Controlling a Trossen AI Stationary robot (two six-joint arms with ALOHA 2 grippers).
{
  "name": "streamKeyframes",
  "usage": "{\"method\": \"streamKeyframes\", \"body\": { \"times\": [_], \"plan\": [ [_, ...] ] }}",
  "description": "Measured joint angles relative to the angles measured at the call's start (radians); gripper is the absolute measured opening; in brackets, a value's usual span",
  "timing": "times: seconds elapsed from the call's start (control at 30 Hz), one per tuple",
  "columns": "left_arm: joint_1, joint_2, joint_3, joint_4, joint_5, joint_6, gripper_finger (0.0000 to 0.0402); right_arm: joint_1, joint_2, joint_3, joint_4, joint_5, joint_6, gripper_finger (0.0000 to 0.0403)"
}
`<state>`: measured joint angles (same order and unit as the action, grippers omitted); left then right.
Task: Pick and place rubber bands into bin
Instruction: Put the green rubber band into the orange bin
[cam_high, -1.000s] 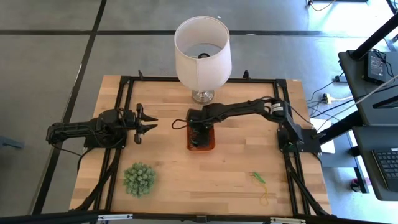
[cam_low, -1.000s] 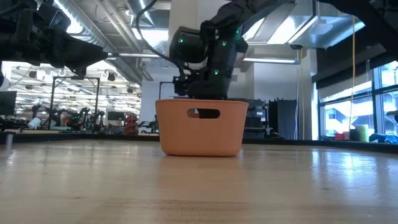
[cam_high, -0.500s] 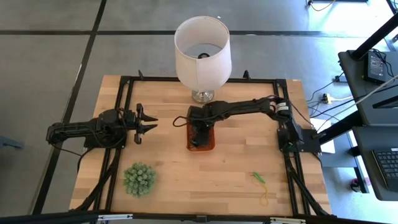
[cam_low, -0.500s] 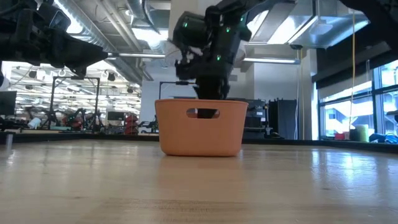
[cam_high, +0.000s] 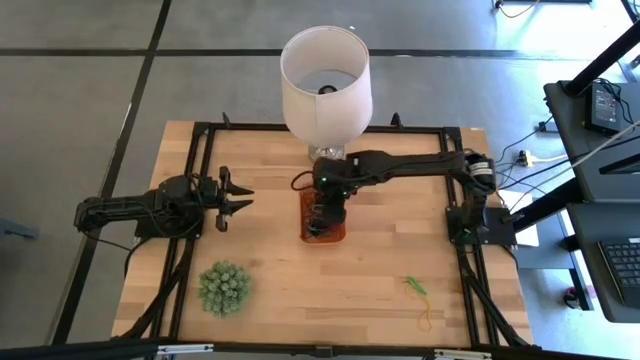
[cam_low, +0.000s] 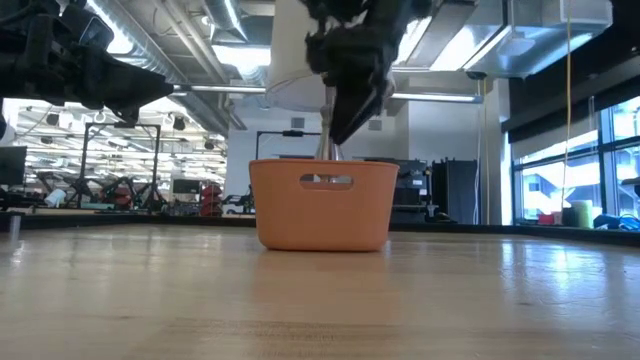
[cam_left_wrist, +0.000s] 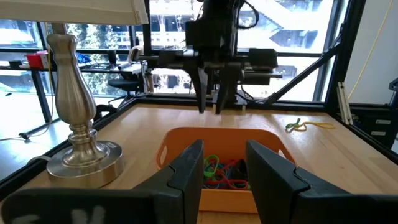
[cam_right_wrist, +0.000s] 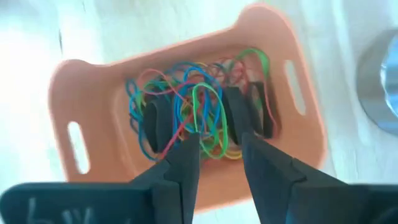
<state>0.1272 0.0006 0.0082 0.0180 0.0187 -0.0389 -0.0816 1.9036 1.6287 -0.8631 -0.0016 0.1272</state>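
A pale wooden table (cam_high: 380, 270) framed by black rails stands on a grey floor, with a workshop of windows and ceiling lights visible beyond it in the low view. Near the table's middle sits the orange bin (cam_high: 324, 234), just in front of a white-shaded lamp (cam_high: 325, 82) on a silver base. The right gripper (cam_high: 326, 208) hangs directly above the bin, pointing down into it, its fingers (cam_right_wrist: 180, 163) set apart with nothing between them; its wrist view looks straight down on a tangle of rubber bands (cam_right_wrist: 199, 115) in green, blue, red and yellow lying on the bin's floor below the fingertips. Two more bands, a green one (cam_high: 416, 287) and a yellow one (cam_high: 425, 319), lie on the table toward its front right corner, well apart from both grippers. The left gripper (cam_high: 238, 199) waits above the table's left side, aimed at the bin, fingers (cam_left_wrist: 186, 168) apart and empty. A spiky green ball plant (cam_high: 223, 288) sits near the front left. From above, the right arm covers much of the bin, so its contents barely show there; in the low view the bin's wall (cam_low: 322, 207) hides the bands entirely, and the gripper's tips show above its rim.
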Motion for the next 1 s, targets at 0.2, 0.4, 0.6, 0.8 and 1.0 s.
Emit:
{"method": "streamKeyframes", "body": {
  "times": [0.2,0.4,0.6,0.8,1.0],
  "plan": [
    [0.0,0.0,0.0,0.0,0.0,0.0,0.0114,0.04,-0.171,-0.198,0.039,0.089,0.131,0.0124],
    [0.0,0.002,0.0,0.0,0.0,0.0,0.0114,0.125,-0.427,-0.492,0.106,0.104,0.373,0.0124],
    [0.0,0.002,0.0,0.001,0.0,0.0,0.0114,0.293,-0.64,-0.697,0.028,0.11,0.718,0.0106],
    [0.0,0.002,0.0,0.0,0.0,0.0,0.0114,0.515,-0.719,-0.814,-0.006,0.11,1.063,0.0065],
    [0.0,0.003,0.0,0.0,0.0,0.0,0.0114,0.682,-0.71,-0.877,0.005,0.114,1.302,0.0052]
  ]
}}
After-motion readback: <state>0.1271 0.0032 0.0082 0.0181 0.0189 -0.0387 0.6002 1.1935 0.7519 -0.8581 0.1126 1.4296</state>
